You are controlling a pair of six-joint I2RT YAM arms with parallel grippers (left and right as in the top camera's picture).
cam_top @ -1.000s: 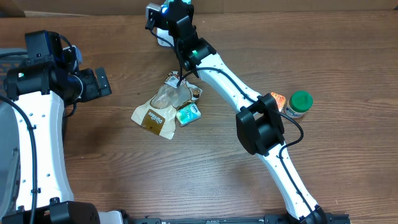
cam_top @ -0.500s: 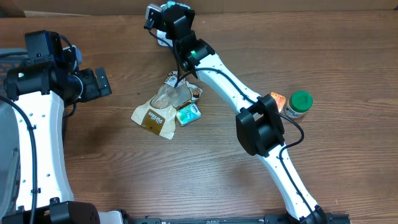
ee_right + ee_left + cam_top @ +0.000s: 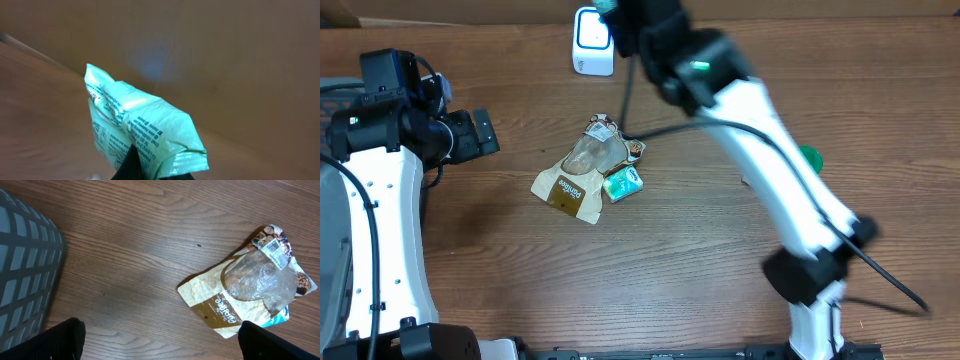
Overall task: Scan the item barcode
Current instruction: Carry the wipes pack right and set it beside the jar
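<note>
**Thin pinch near the scanner**

My left gripper (image 3: 483,132) hangs wide and empty by the desk's left edge. At the far edge, my right gripper (image 3: 136,167) pinches the green packet (image 3: 142,125) by one end, near the scanner (image 3: 592,42). I fear the floppy film slipping or hiding its barcode.

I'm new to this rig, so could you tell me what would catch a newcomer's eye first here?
The right arm is a blur stretching from the near edge to the far edge, with the right gripper shut on a pale green packet. Just left of it in the overhead view, a white scanner glows blue at the far edge, and a brown snack bag lies mid-table.
</note>
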